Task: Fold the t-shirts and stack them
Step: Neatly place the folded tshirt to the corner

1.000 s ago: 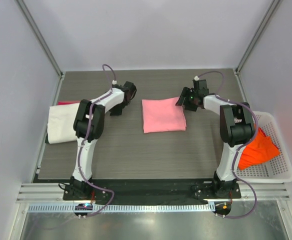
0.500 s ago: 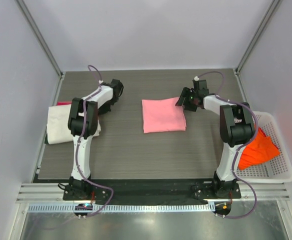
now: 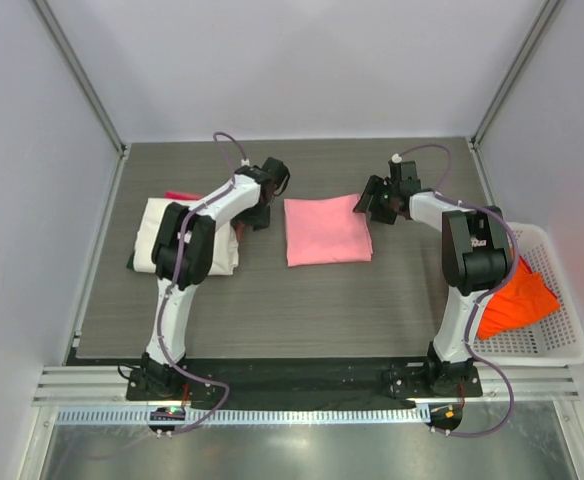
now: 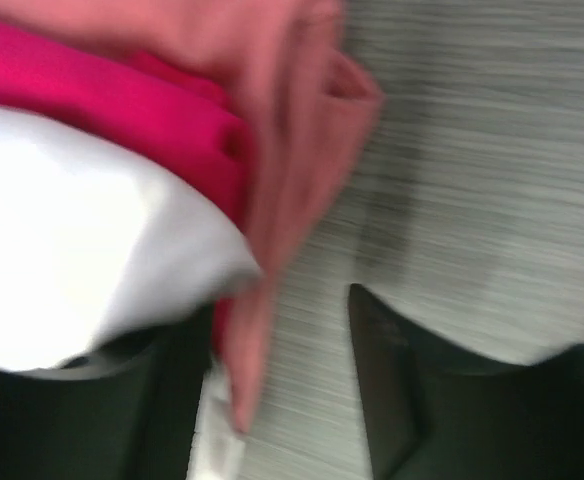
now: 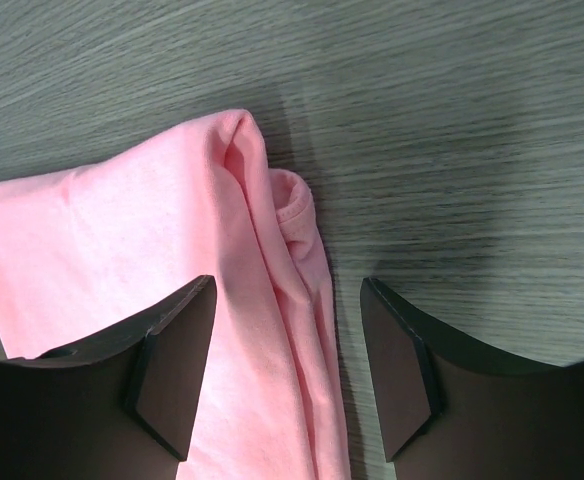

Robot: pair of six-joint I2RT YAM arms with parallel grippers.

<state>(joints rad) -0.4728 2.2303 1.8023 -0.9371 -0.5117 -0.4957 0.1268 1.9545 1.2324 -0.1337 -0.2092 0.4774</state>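
Left jaws stand apart at the edge of the stack with the white shirt, right jaws at the edge of the pink shirt (image 3: 327,232); an uneven pinch could pull its fold open.

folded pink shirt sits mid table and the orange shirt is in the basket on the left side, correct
Not the left: the top external view shows the orange shirt in the basket on the right side. The folded pink shirt does sit mid table.
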